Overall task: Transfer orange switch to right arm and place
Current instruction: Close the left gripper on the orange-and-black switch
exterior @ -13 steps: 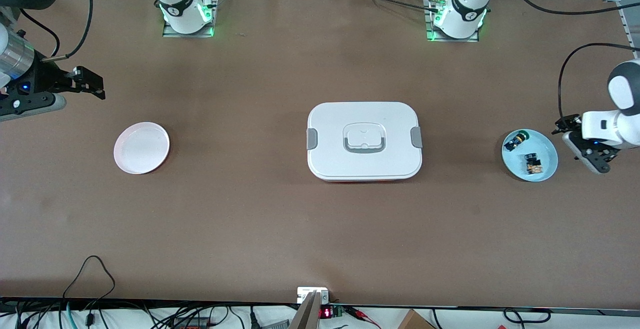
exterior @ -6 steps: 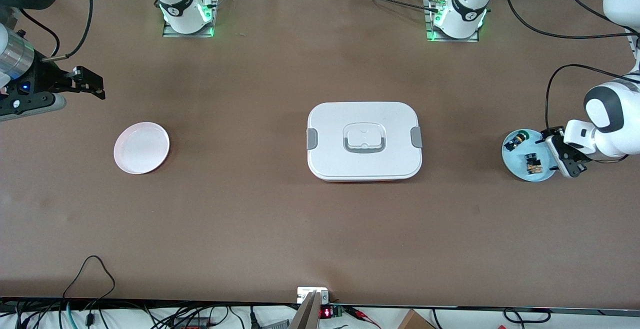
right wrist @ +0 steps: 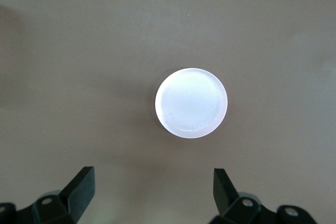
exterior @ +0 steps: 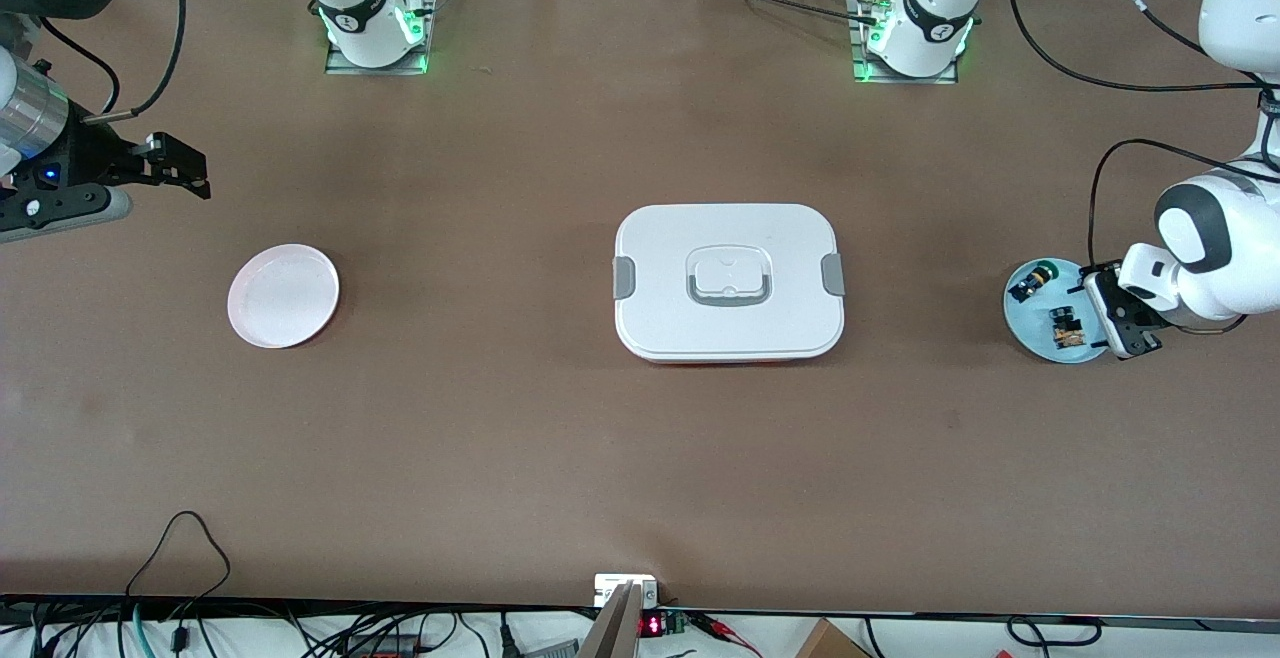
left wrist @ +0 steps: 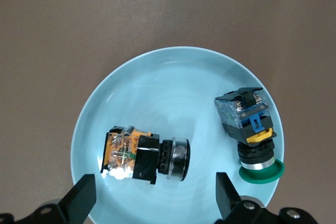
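The orange switch (exterior: 1067, 328), a tiny black block with an orange face, lies on its side in the light blue plate (exterior: 1038, 340) toward the left arm's end of the table. In the left wrist view the orange switch (left wrist: 131, 155) lies on the blue plate (left wrist: 173, 93) just ahead of my left gripper (left wrist: 155, 195). My left gripper (exterior: 1112, 315) hovers open over that plate's rim, holding nothing. My right gripper (exterior: 188, 174) waits open and empty above the table at the right arm's end. In the right wrist view my right gripper (right wrist: 152, 182) looks down on the pink plate (right wrist: 191, 103).
A black component with a green cap (exterior: 1030, 283) (left wrist: 252, 135) shares the blue plate, farther from the front camera than the switch. The pink plate (exterior: 284, 295) has nothing in it. A white lidded box (exterior: 728, 281) sits mid-table.
My left gripper has come down toward the blue plate, closer to the switch. The right arm has not moved.
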`<act>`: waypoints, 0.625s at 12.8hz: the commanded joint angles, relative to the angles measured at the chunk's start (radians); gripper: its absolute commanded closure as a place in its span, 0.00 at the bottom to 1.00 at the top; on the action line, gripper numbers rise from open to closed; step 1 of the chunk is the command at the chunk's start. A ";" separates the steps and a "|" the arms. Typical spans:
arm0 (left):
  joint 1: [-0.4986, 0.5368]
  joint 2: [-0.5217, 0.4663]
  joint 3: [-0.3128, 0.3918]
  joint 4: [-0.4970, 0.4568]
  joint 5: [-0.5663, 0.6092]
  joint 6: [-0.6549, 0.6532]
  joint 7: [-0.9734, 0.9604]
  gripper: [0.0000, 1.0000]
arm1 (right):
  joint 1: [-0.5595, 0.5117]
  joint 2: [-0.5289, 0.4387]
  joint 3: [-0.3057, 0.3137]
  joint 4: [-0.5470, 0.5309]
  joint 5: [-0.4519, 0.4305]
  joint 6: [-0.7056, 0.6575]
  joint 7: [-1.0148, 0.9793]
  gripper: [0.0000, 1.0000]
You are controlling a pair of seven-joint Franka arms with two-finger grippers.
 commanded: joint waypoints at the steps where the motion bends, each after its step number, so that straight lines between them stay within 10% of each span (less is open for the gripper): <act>1: 0.019 0.017 -0.013 0.009 -0.053 0.010 0.053 0.00 | -0.001 0.005 0.001 0.019 -0.011 -0.015 0.012 0.00; 8: 0.020 0.036 -0.025 0.009 -0.053 0.033 0.059 0.00 | -0.001 0.005 0.001 0.019 -0.011 -0.020 0.012 0.00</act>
